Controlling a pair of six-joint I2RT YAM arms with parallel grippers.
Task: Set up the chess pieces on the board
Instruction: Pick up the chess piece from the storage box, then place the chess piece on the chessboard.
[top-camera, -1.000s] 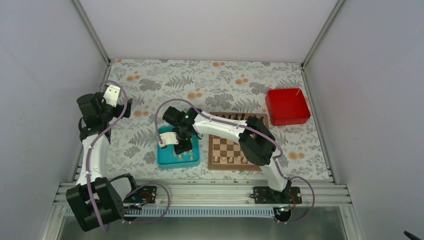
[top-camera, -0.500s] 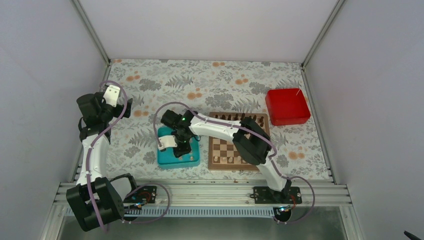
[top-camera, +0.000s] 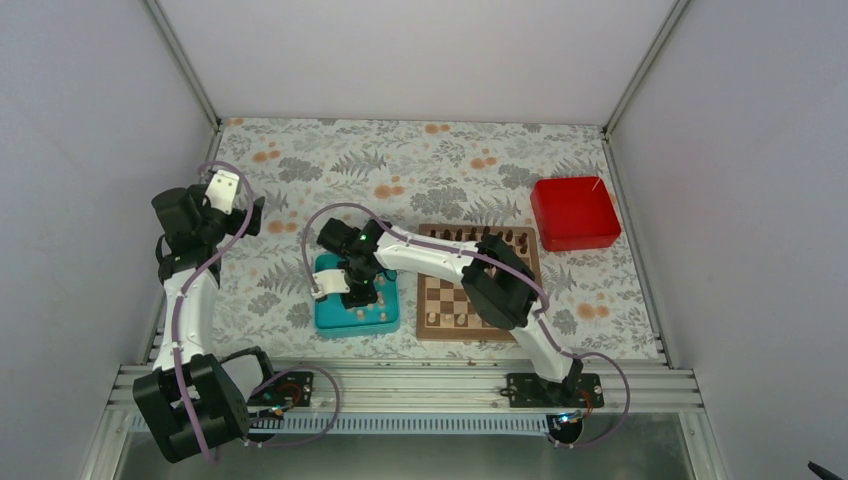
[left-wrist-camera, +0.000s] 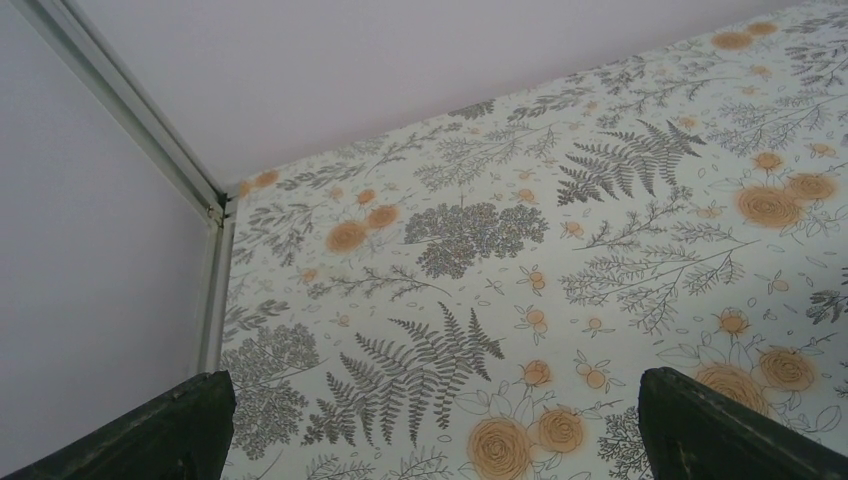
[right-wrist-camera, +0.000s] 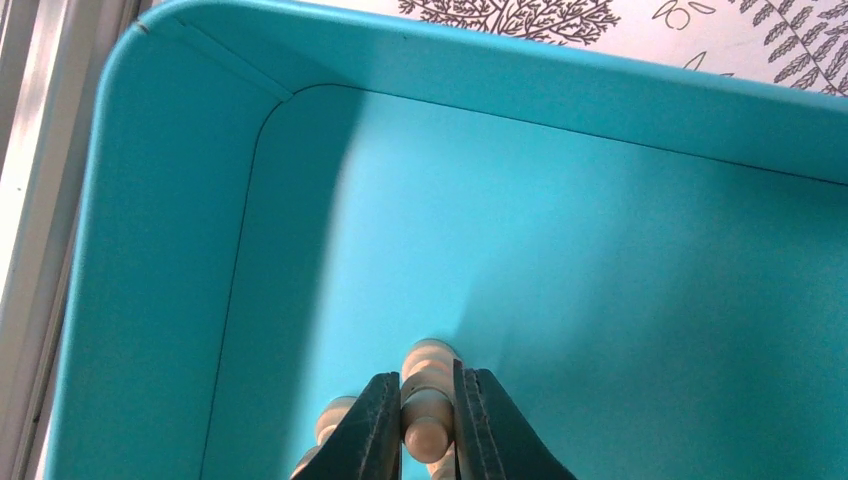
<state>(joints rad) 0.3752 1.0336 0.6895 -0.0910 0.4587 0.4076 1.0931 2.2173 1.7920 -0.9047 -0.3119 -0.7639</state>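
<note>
At the far left, the left arm stands folded above the floral counter (left-wrist-camera: 600, 200). The left pincer (left-wrist-camera: 430, 445) hangs over bare cloth with its jaws spread wide, released and with nothing between them. Its dark fingertips (left-wrist-camera: 160, 430) show only in the bottom corners of the wrist view.

Further right, near the front edge, sits the teal tray (top-camera: 328, 318). The right arm reaches leftward from its base into the tray. The right pincer (right-wrist-camera: 428, 425) is low inside it, clenched on a pale chessman (right-wrist-camera: 430, 362): both fingers press the sides of the piece, and its rounded top shows between them. A second pale piece (right-wrist-camera: 335, 420) shows just beside the finger on the left of that wrist view. From above, a few more pale specks (top-camera: 383, 313) lie on the tray floor.

Just beside the tray, to its right, the board (top-camera: 450, 290) lies flat on the counter. Dark chessmen (top-camera: 468, 234) line its far edge and pale chess pieces (top-camera: 462, 320) stand along its near row. The right arm's elbow covers part of the board's right side.

Farthest right stands a red box (top-camera: 574, 212), near the board's far right corner but apart from it.
</note>
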